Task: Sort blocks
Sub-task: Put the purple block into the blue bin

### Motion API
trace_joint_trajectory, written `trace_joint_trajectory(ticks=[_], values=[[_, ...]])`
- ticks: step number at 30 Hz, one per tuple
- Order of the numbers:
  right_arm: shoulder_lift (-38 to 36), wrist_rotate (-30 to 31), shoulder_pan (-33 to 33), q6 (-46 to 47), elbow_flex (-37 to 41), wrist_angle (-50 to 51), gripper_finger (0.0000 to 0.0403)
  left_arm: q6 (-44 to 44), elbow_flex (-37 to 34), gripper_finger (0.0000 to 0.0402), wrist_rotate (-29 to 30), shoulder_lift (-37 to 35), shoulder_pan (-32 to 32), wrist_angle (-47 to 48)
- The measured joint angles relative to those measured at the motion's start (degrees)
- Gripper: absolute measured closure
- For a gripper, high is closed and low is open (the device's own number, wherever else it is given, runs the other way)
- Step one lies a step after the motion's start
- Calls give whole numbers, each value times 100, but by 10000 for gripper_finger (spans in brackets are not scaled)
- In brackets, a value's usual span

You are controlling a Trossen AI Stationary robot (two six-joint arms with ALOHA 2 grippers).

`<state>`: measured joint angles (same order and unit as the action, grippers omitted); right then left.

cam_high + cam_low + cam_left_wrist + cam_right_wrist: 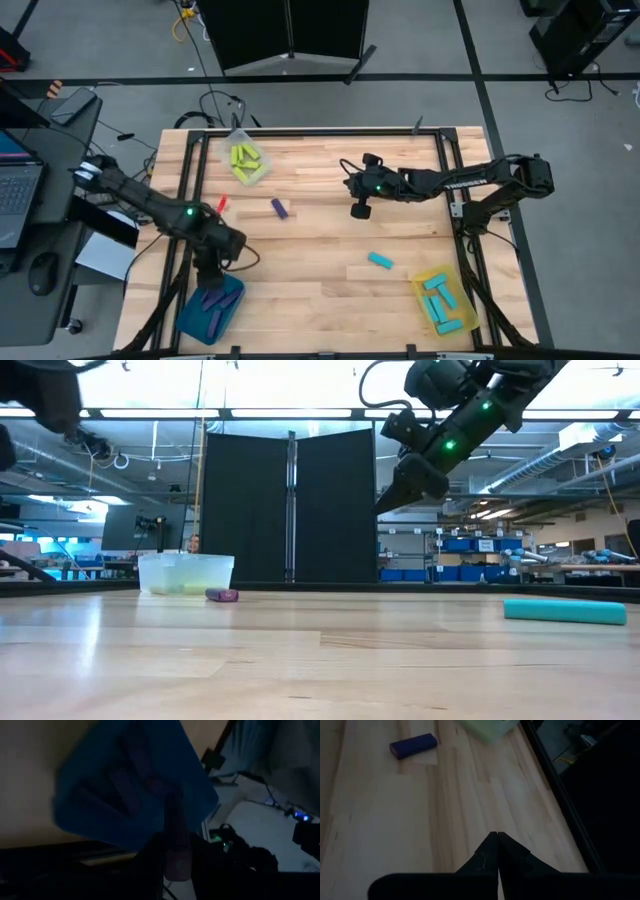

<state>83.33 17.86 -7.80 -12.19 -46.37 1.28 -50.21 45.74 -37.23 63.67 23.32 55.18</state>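
My left gripper (230, 246) hangs at the table's near left, just above the teal tray (232, 312), and is shut on a purple block (176, 827). The tray (100, 775) holds several purple blocks (210, 300). My right gripper (360, 207) is shut and empty, raised over the table's far right part (497, 837). One purple block (280, 208) and one cyan block (380, 261) lie flat on the wood. The clear tray (247, 160) holds yellow-green blocks, and the yellow tray (445, 300) holds cyan ones. My left gripper pinches the purple block between its two fingers at the block's near end (177, 862). The rest of the block sticks out forward along the fingers. The fingers slant down over the teal tray, and the block is clear of it.
A small red thing (221, 203) is part of my left arm, beside its wrist. Black frame rails (190, 180) run along the table's sides. Bare wood stretches across the middle and near part, between the loose purple block (413, 745) and the cyan one (565, 611).
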Motion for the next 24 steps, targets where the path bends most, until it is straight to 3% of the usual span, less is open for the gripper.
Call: trace_joint_trajectory(ticks=[7,16,24], values=[[0,-3,-21,35,0,6,389,-206,0,334,-332,549,577,-164],[0,-10,-19,22,0,54,393,769,0,334,-567,1370,958,-178],[2,-10,-32,37,0,130,393,966,-2,319,-595,1640,1053,-183]])
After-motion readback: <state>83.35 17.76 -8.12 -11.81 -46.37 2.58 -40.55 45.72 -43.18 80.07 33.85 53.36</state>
